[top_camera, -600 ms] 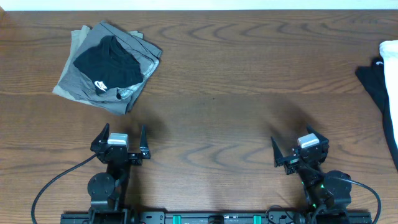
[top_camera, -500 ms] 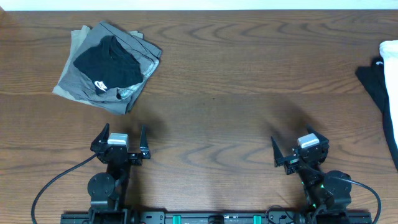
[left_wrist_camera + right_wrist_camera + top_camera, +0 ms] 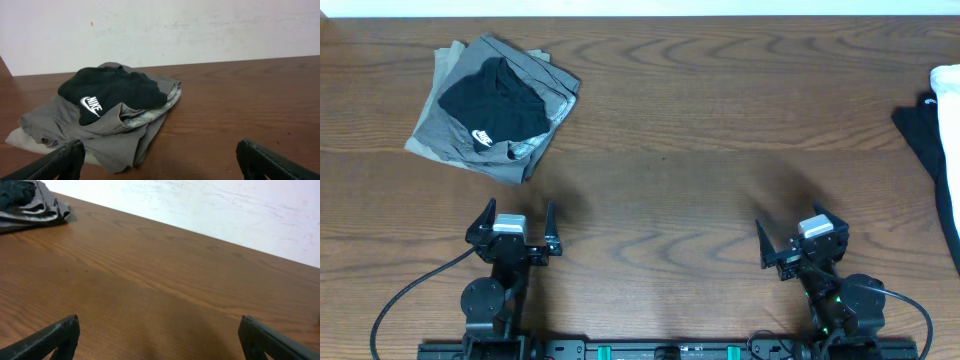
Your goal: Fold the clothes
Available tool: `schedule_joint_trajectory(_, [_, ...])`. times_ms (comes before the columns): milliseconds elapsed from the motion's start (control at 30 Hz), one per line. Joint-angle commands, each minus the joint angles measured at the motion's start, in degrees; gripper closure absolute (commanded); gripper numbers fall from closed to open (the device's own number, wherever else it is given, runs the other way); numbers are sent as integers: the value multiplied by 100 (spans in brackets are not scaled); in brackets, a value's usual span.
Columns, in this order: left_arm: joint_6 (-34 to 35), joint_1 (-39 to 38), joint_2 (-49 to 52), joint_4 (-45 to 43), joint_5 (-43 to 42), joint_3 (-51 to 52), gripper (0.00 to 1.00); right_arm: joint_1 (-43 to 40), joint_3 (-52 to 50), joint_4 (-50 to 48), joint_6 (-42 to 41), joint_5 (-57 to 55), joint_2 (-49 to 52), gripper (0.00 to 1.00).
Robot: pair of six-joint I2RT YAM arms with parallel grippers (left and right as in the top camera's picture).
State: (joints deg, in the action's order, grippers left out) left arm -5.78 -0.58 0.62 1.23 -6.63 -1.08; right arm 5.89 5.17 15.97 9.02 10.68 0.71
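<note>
A stack of folded clothes [image 3: 490, 105] lies at the far left of the table: grey garments with a black one bearing a white logo on top. It also shows in the left wrist view [image 3: 107, 117] and at the far left of the right wrist view [image 3: 30, 207]. More clothes, black [image 3: 925, 135] and white [image 3: 948, 85], lie unfolded at the right edge. My left gripper [image 3: 515, 225] is open and empty near the front edge, a short way in front of the stack. My right gripper [image 3: 802, 243] is open and empty at the front right.
The wooden table [image 3: 700, 150] spans the whole view. A white wall [image 3: 200, 25] stands behind its far edge. Cables run from both arm bases at the front edge.
</note>
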Motion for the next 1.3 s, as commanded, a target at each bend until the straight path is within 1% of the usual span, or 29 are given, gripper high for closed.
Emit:
schedule_joint_trajectory(0, [90, 24, -39, 203, -17, 85, 2, -24, -17, 7, -83, 26, -33, 1])
schedule_joint_trajectory(1033, [92, 24, -39, 127, -42, 85, 2, -26, -17, -42, -83, 26, -33, 1])
schedule_joint_trajectory(1067, [96, 24, -39, 127, -177, 85, 2, -24, -17, -125, -83, 28, -33, 1])
schedule_joint_trajectory(1167, [177, 24, -39, 98, -927, 85, 2, -24, -17, -393, -129, 142, -33, 1])
schedule_joint_trajectory(1267, [177, 24, -39, 79, -1716, 85, 2, -26, -17, -494, -538, 597, -33, 1])
